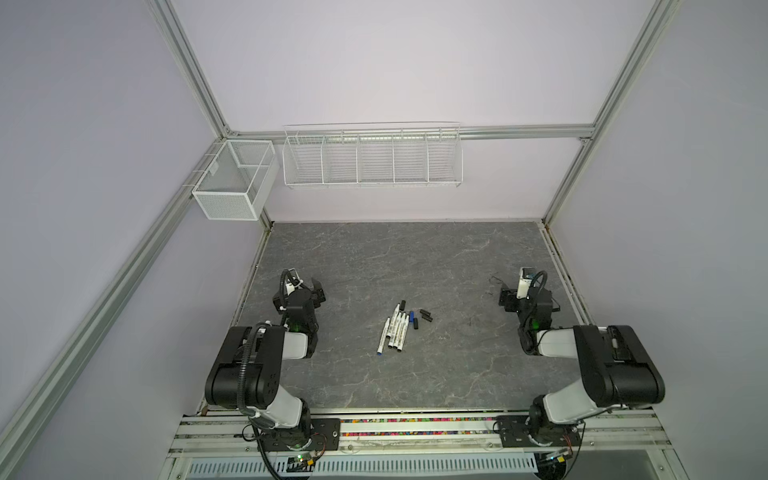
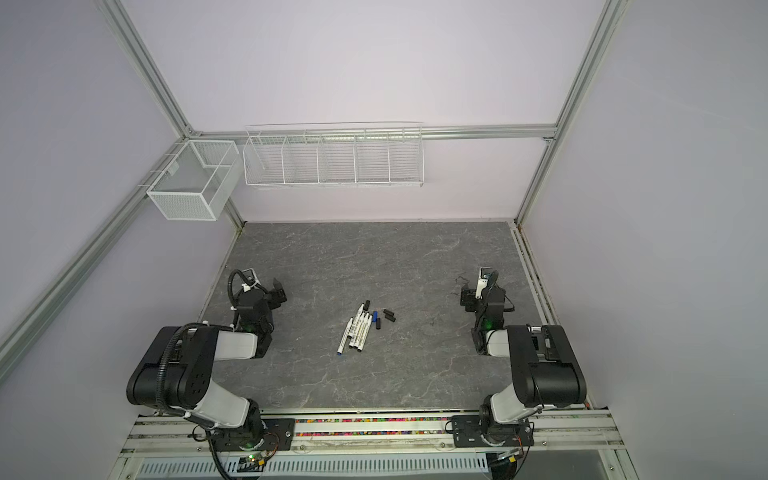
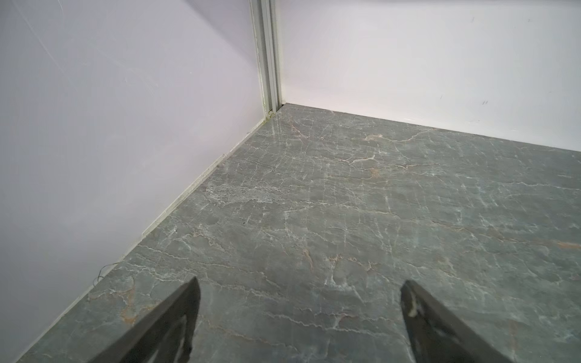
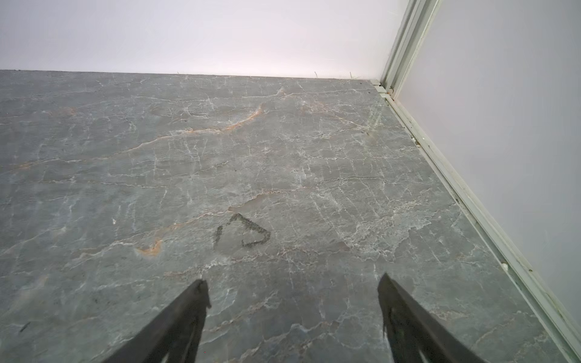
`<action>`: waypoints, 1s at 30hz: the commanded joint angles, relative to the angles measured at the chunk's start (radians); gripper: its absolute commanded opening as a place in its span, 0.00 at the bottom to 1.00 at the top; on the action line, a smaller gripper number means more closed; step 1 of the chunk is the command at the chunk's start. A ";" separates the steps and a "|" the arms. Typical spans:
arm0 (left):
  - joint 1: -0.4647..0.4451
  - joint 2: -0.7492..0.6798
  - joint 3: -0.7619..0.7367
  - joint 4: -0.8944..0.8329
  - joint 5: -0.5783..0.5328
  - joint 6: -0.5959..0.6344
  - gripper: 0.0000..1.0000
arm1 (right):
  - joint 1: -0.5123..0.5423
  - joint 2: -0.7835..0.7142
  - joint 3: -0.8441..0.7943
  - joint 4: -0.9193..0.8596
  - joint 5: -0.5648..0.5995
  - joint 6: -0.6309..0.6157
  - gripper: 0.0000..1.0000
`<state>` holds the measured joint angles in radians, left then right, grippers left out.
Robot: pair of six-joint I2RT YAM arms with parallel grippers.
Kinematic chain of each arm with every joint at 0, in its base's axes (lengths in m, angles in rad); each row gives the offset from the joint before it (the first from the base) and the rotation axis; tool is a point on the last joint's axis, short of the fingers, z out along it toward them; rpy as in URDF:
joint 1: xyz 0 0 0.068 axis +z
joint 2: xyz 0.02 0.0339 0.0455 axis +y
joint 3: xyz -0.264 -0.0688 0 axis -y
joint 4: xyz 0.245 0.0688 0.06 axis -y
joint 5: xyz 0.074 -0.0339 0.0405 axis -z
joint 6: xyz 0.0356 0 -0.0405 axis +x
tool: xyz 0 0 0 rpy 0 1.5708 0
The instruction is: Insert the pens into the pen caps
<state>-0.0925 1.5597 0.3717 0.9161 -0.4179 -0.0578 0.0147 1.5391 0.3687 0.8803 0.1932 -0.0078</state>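
The 5 pens lie flat on the bench, side by side in a loose row. In both top views their tips point away from the robot. The pen on the left of the row has a blue end plug; the other 4 plugs are black.

The 5 pen caps lie loose at the far end of the pens. 1 black cap is just beyond the tips. The blue cap and another black cap are just right of the pens, and 2 black caps lie a little farther right.

The left hand hangs well left of the pens, fingers spread wide over bare bench. The right hand hangs well right of the pens, also spread wide and holding nothing. A dark scribble marks the bench ahead of it.
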 commanded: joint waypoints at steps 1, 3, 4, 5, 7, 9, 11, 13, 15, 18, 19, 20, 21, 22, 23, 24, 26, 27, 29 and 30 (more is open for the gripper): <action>0.003 -0.001 0.009 0.023 0.005 0.008 0.99 | 0.001 -0.008 0.006 0.005 -0.004 -0.006 0.88; 0.003 -0.001 0.009 0.022 0.005 0.008 0.99 | -0.001 -0.006 0.007 0.011 -0.003 -0.008 0.88; 0.003 -0.001 0.009 0.023 0.006 0.008 0.99 | 0.000 -0.006 0.006 0.010 -0.003 -0.008 0.88; 0.004 -0.001 0.009 0.023 0.005 0.009 0.99 | 0.000 -0.005 0.006 0.011 -0.004 -0.008 0.88; 0.002 -0.001 0.010 0.023 0.006 0.009 0.99 | 0.000 -0.008 0.006 0.009 -0.003 -0.008 0.88; 0.003 0.000 0.009 0.023 0.006 0.009 0.99 | 0.000 -0.008 0.006 0.006 -0.003 -0.007 0.88; 0.003 -0.001 0.009 0.023 0.005 0.009 0.99 | 0.000 -0.010 0.006 0.004 -0.003 -0.006 0.88; 0.004 -0.001 0.009 0.023 0.005 0.009 0.99 | 0.000 -0.010 0.006 0.005 -0.004 -0.007 0.88; 0.004 -0.001 0.009 0.023 0.006 0.009 0.99 | 0.001 -0.010 0.006 0.004 -0.004 -0.006 0.88; 0.004 0.000 0.009 0.022 0.006 0.009 0.99 | -0.001 -0.009 0.006 0.004 -0.003 -0.006 0.88; 0.004 0.000 0.009 0.023 0.006 0.009 0.99 | -0.001 -0.008 0.006 0.005 -0.004 -0.006 0.88; 0.004 0.000 0.009 0.023 0.005 0.009 0.99 | 0.000 -0.008 0.006 0.006 -0.004 -0.006 0.88; 0.004 -0.001 0.009 0.023 0.005 0.009 0.99 | 0.000 -0.009 0.008 0.003 -0.004 -0.007 0.88; 0.004 0.000 0.009 0.023 0.005 0.009 0.99 | -0.001 -0.008 0.007 0.003 -0.004 -0.005 0.88; 0.003 -0.001 0.009 0.022 0.007 0.009 0.99 | 0.000 -0.008 0.007 0.003 -0.004 -0.006 0.88; 0.003 -0.001 0.009 0.023 0.006 0.009 0.99 | -0.001 -0.008 0.007 0.004 -0.003 -0.006 0.88; 0.004 0.001 0.010 0.021 0.006 0.009 0.99 | 0.001 -0.008 0.007 0.005 -0.004 -0.006 0.88; 0.003 -0.001 0.010 0.021 0.006 0.008 0.99 | 0.000 -0.009 0.007 0.003 -0.004 -0.005 0.88; 0.004 -0.001 0.010 0.022 0.007 0.008 0.99 | -0.005 -0.008 0.009 0.003 -0.014 -0.004 0.88; 0.004 -0.001 0.009 0.021 0.005 0.007 0.99 | -0.005 -0.008 0.009 0.000 -0.014 -0.003 0.88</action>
<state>-0.0925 1.5597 0.3717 0.9161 -0.4179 -0.0578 0.0143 1.5391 0.3687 0.8799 0.1921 -0.0078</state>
